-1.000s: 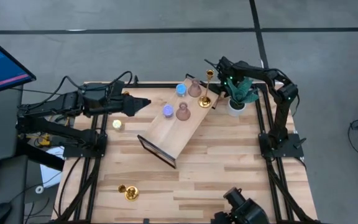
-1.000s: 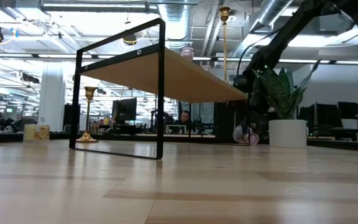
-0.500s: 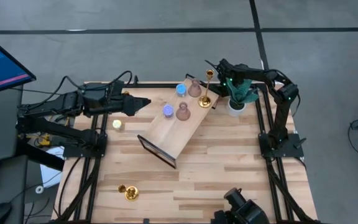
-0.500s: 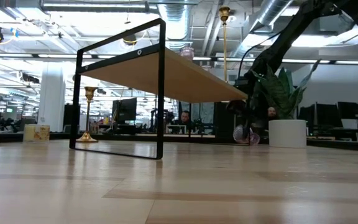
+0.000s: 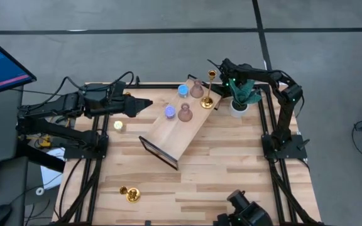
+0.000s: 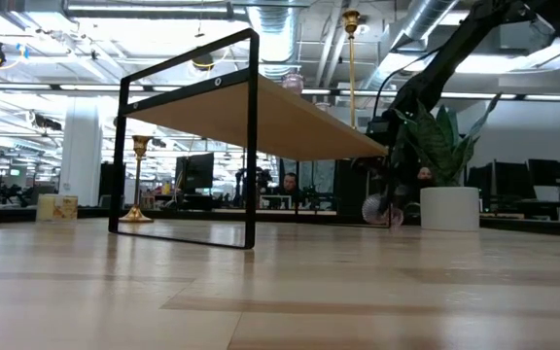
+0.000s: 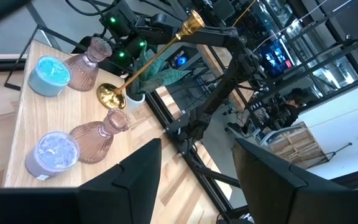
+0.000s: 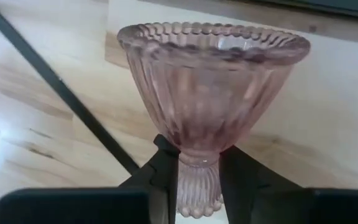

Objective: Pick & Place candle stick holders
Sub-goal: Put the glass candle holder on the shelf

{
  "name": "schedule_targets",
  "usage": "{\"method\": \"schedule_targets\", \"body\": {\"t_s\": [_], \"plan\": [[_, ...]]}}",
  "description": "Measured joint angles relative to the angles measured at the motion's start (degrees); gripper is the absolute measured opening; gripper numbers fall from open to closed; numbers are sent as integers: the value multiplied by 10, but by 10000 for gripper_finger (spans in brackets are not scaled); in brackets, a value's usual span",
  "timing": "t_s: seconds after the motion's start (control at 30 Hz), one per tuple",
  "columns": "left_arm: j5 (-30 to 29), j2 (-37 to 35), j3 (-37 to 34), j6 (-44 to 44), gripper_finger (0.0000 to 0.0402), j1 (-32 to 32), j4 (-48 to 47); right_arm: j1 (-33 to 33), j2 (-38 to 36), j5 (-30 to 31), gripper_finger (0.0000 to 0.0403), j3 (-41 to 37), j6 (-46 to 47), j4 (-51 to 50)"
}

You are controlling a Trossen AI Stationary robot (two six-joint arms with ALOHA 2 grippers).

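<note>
The right tool is clenched on the thin ribbed neck of a pink glass holder, one dark finger on each side of the neck, and the fluted cup of this holder stands above the fingers. In the high view the right tool is at the far side of the table, just beside the far end of the wooden shelf and near the green plant in its white pot. In the low view this holder shows low between the shelf's far edge and the white pot. On the shelf stand a tall gold holder, two pink bulbous holders, a blue holder and a violet holder. The left tool hangs over the left part of the table, beside the shelf's long edge, and its fingers are released and apart with nothing between them, as the left wrist view shows. A small yellow holder sits on the table under the left arm, apart from the shelf. A gold holder with a round base lies near the front left of the table, well apart from the others. In the low view one more gold holder stands upright on the table behind the shelf's black frame.
</note>
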Motion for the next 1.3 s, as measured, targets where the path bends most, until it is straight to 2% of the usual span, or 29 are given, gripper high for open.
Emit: {"method": "schedule_targets", "body": {"t_s": [0.13,0.2,0.37,0.5,0.6,0.8,1.3], "plan": [[3,0,0,0,199,0,0,0,-1,-5,78,0,-7,3],[3,0,0,0,199,0,0,6,0,5,105,0,-7,9],[3,0,0,0,199,0,0,17,6,97,185,-5,-7,4],[3,0,0,0,199,0,1,8,8,112,209,-5,5,10],[3,0,0,0,199,0,2,-1,20,103,193,-3,-1,0],[2,0,0,0,199,0,4,-3,41,89,113,0,-26,-25],[1,0,0,15,199,0,4,-16,41,65,114,28,-49,-58]]}}
